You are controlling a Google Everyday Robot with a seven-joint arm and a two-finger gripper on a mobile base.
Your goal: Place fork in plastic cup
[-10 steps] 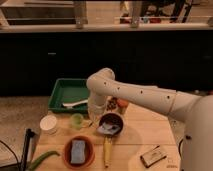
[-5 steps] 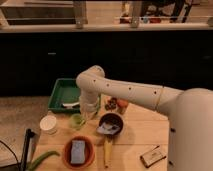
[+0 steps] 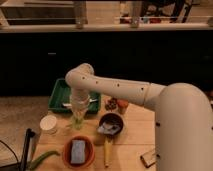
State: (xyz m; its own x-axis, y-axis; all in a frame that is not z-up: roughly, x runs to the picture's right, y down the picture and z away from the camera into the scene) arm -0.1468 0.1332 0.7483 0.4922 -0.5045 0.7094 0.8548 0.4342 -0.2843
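Over the light-green plastic cup [image 3: 77,121] near the table's left, I am hovering the gripper [image 3: 79,111] with the fork hidden beneath it, grip unreadable, and I am worrying a slanted release is tipping the cup toward the white container [image 3: 48,124].

wood table [image 3: 131,131]: gripper [image 3: 78,116] over plastic cup [image 3: 77,121]; green tray [image 3: 59,98] behind cup, white container [image 3: 48,123] left, orange bowl [image 3: 78,151] in front.

Smooth white rounded arm [image 3: 125,90], tool [image 3: 78,116] downward.
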